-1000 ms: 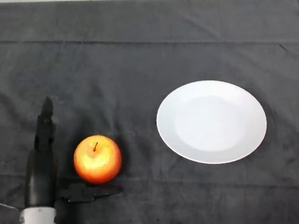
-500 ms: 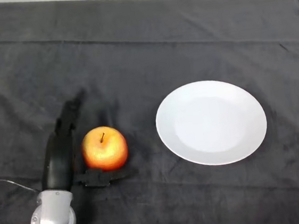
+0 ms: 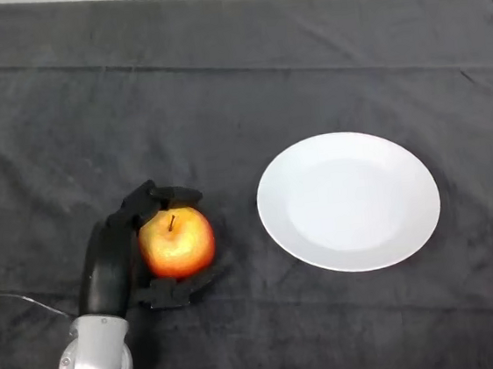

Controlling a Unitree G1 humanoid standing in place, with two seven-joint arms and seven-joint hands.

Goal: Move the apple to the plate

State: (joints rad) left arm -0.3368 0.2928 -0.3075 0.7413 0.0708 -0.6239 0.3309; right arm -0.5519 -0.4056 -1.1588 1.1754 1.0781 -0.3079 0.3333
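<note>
— Where is the apple [image 3: 177, 242] sitting?
— On the dark-clothed desk [image 3: 244, 79], left of the white plate [image 3: 348, 201] and apart from it.
— And the left hand [image 3: 113, 260]?
— Its black fingers [image 3: 161, 196] are curling around the apple, gripping it.

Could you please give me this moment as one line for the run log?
phase: grasping | left hand: curled round apple | apple: on cloth, left of plate | plate: holds nothing

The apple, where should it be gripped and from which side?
Grip the apple around its round middle, from its left. It sits stem up, and the robot hand already curls around it there, fingers behind, thumb in front.
</note>
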